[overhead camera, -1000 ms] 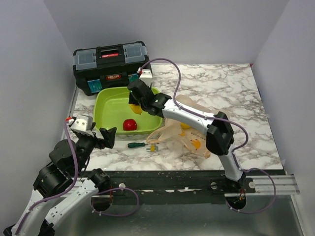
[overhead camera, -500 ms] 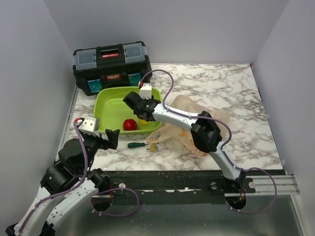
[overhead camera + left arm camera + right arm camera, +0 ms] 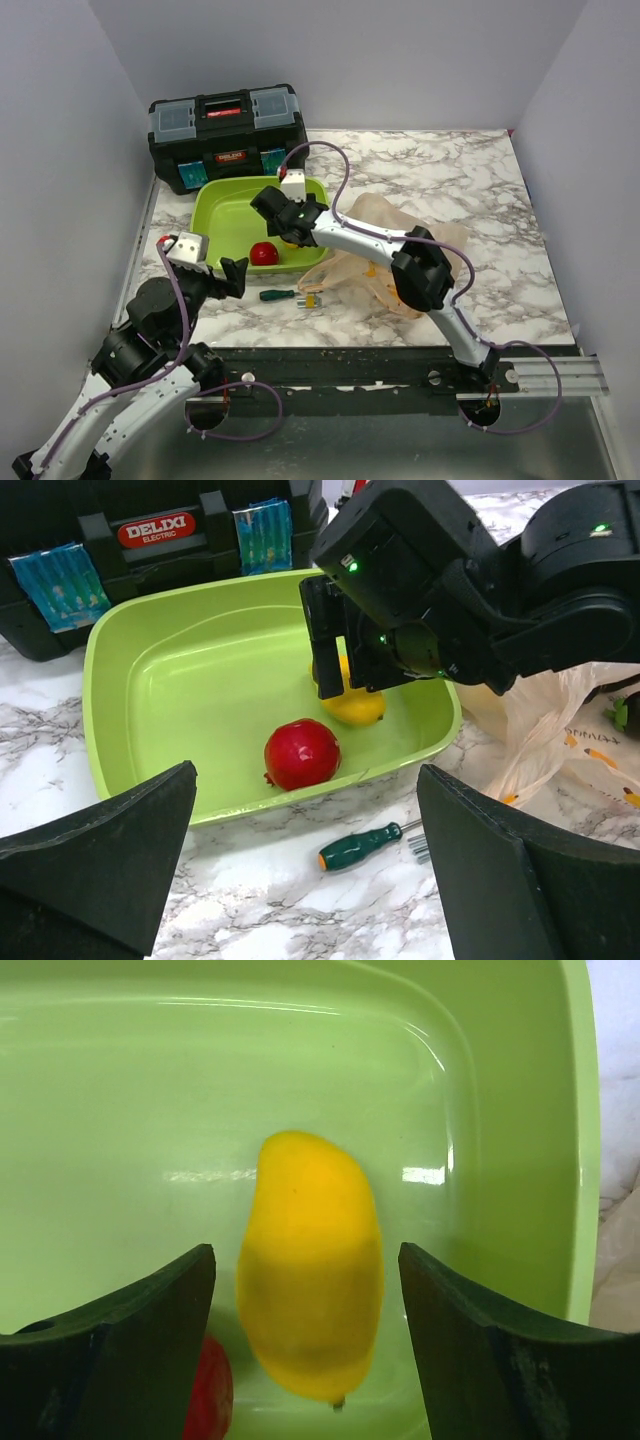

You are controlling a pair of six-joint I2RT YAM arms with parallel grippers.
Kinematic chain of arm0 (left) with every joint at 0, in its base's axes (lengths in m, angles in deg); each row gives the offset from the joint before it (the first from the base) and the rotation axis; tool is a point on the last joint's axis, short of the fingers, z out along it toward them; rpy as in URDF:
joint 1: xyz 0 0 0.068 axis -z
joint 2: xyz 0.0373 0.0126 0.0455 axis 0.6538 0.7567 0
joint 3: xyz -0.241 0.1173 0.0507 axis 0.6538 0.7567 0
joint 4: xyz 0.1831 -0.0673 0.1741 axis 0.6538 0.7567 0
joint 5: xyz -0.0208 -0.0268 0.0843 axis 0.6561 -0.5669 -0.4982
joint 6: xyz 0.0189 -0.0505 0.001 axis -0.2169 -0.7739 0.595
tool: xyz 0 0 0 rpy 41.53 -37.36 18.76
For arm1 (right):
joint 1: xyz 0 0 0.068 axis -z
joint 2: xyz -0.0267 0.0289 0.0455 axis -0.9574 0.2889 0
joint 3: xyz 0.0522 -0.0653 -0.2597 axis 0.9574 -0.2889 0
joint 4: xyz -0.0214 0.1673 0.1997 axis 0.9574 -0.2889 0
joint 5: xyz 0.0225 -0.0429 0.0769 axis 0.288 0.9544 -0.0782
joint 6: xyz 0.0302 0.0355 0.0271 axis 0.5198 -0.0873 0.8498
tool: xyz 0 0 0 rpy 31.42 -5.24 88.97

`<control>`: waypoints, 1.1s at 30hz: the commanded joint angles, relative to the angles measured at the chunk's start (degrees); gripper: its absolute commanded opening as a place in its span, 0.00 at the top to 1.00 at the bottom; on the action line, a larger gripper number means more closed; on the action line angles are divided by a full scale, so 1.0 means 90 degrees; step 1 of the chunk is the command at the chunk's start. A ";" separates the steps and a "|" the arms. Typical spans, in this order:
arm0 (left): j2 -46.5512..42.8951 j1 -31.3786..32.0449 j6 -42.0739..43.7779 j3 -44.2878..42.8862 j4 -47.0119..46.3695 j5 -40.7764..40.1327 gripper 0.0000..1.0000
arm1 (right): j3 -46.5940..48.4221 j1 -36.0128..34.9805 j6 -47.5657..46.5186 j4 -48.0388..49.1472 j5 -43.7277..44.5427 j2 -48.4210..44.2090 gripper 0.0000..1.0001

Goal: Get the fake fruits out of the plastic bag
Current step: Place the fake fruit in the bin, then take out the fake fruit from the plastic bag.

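A yellow oblong fake fruit [image 3: 310, 1260] lies on the floor of the lime-green tray [image 3: 500, 1110]. My right gripper [image 3: 303, 1252] hangs straight over it, open, with a gap between each finger and the fruit. From above, the right gripper [image 3: 290, 232] sits over the tray's right half, mostly hiding the yellow fruit [image 3: 355, 705]. The peach-orange plastic bag [image 3: 390, 230] lies crumpled to the right of the tray, under the right arm. My left gripper [image 3: 228, 275] hovers open in front of the tray, holding nothing.
A shiny red ball [image 3: 263, 253] rests in the tray [image 3: 215, 205] beside the yellow fruit. A green-handled screwdriver [image 3: 277, 295] and small metal bits [image 3: 312, 299] lie before the tray. A black toolbox [image 3: 225, 135] stands behind it. Walls close in left and right.
My right gripper came down into the tray and opened, letting go of the yellow fruit. My left arm shifted slightly forward and right, still open.
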 commanded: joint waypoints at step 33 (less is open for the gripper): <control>0.4712 -0.0070 -0.0784 -0.0991 -0.0742 0.4464 0.03 | -0.4975 -0.0427 -0.1559 -0.1262 -0.2122 -0.7381 0.26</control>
